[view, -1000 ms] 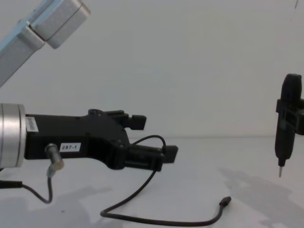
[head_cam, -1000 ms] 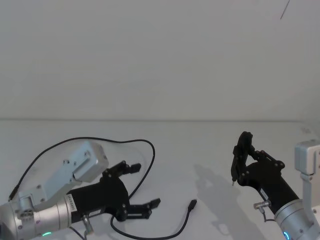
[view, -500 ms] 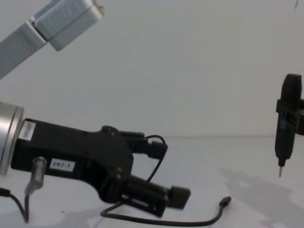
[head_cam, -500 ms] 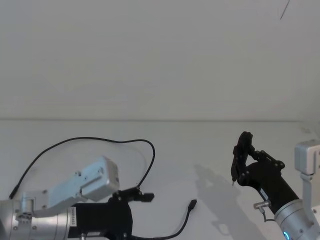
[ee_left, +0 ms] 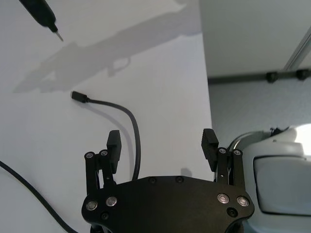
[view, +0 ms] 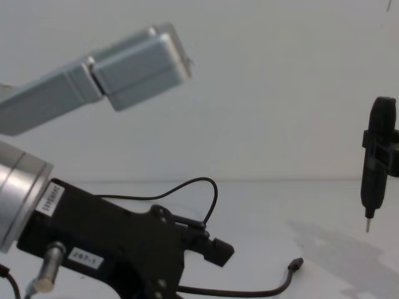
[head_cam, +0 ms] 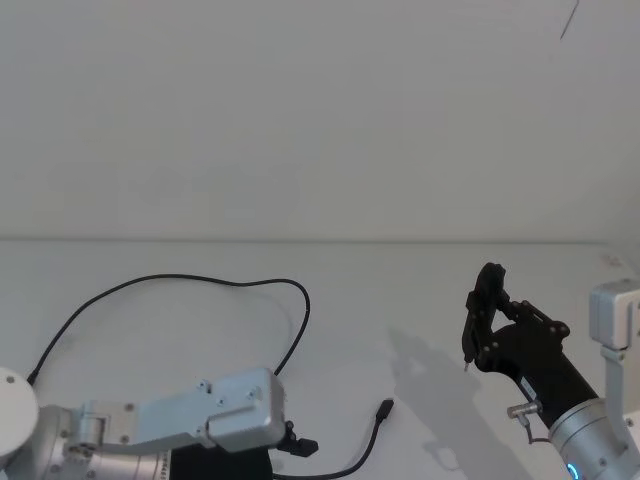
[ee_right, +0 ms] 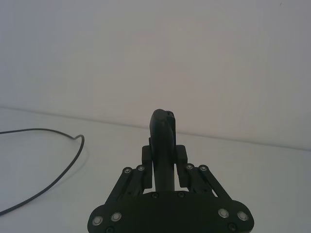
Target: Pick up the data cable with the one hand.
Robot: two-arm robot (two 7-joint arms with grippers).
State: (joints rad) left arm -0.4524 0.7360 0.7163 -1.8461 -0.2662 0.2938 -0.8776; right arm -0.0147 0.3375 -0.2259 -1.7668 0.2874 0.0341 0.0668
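The data cable (head_cam: 297, 300) lies on the white table in a wide loop, its small black plug (head_cam: 386, 407) at the near middle. In the left wrist view the cable (ee_left: 132, 121) runs up between the fingers of my left gripper (ee_left: 162, 145), which is open and tilted down over it, touching nothing that I can see. A silver arm link hides most of that gripper in the head view; one fingertip (head_cam: 305, 446) pokes out beside the cable. My right gripper (head_cam: 487, 300) hangs at the right, shut on a slim black tool (view: 373, 168) with a metal tip.
The white table (head_cam: 400, 290) runs back to a plain white wall. The table's near edge (ee_left: 206, 73) shows in the left wrist view, with the floor and a white robot part beyond it.
My left gripper has tilted down and dropped toward the near stretch of the cable, and the silver link has swung over it. The cable and the right arm have not moved.
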